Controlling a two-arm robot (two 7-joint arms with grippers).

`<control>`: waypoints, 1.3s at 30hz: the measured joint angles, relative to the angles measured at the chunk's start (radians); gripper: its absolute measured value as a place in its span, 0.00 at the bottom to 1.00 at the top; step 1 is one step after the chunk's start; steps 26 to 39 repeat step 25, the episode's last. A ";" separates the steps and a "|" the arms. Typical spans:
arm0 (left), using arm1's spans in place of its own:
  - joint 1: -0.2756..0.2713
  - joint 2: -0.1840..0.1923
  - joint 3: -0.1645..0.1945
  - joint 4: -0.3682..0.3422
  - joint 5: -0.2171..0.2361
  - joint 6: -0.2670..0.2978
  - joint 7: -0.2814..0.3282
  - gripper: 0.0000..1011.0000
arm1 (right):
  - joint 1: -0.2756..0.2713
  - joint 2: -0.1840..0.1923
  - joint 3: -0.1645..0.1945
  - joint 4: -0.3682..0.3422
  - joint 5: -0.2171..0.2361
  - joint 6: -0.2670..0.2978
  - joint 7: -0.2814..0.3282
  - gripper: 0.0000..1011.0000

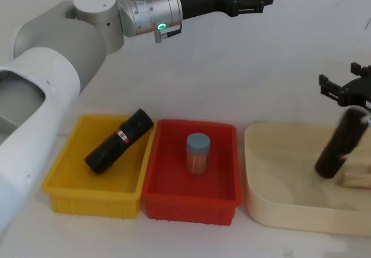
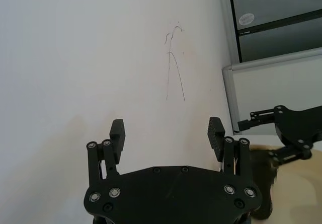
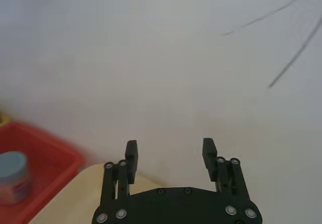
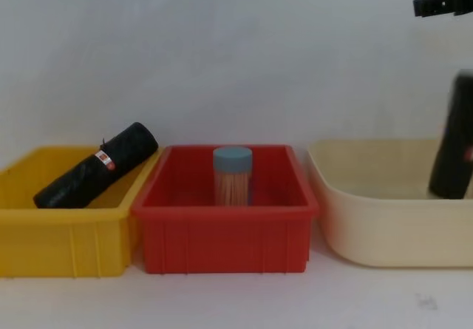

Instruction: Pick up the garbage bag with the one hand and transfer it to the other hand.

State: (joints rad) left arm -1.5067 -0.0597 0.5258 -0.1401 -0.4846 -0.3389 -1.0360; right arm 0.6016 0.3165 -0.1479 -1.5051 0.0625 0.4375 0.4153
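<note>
- Left gripper (image 1: 255,3): high over the table behind the bins, on the arm with the green ring light. Fingers spread apart, nothing between them; the left wrist view confirms the gap.
- Yellow bin (image 1: 64,185): a black roll (image 1: 119,140) lies diagonal in it, upper end propped on the rim shared with the red bin (image 1: 168,200), red-and-white band facing up. No gripper near it.
- Red bin: blue-lidded jar (image 1: 197,153) stands upright in the middle.
- Cream tub (image 1: 272,203): the garbage bag (image 1: 341,144) stands in the far right part, long axis steep, top tilted away from the left arm. Whether its foot rests on the tub floor, cannot tell.
- Right gripper (image 1: 348,90): directly above the bag's top end, fingers apart, not clamped on the bag.
- Judgement: the right arm is far nearer the bag; the bag lies straight below its fingers. The left gripper sits well apart, up and across.
</note>
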 joint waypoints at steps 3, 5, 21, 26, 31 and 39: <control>0.000 0.000 0.000 0.000 0.000 0.000 0.000 0.99 | -0.007 0.015 0.001 -0.006 0.023 -0.005 0.044 0.85; 0.000 0.000 0.000 0.000 0.000 0.000 0.000 0.99 | -0.010 0.026 0.002 -0.009 0.040 -0.009 0.073 0.88; 0.000 0.000 0.000 0.000 0.000 0.000 0.000 0.99 | -0.028 0.066 0.003 -0.025 0.113 -0.022 0.197 0.99; 0.000 0.000 0.000 0.000 0.000 0.000 0.000 0.99 | -0.029 0.070 0.003 -0.027 0.121 -0.023 0.209 0.99; 0.000 0.000 0.000 0.000 0.000 0.000 0.000 0.99 | -0.029 0.070 0.003 -0.027 0.121 -0.023 0.209 0.99; 0.000 0.000 0.000 0.000 0.000 0.000 0.000 0.99 | -0.029 0.070 0.003 -0.027 0.121 -0.023 0.209 0.99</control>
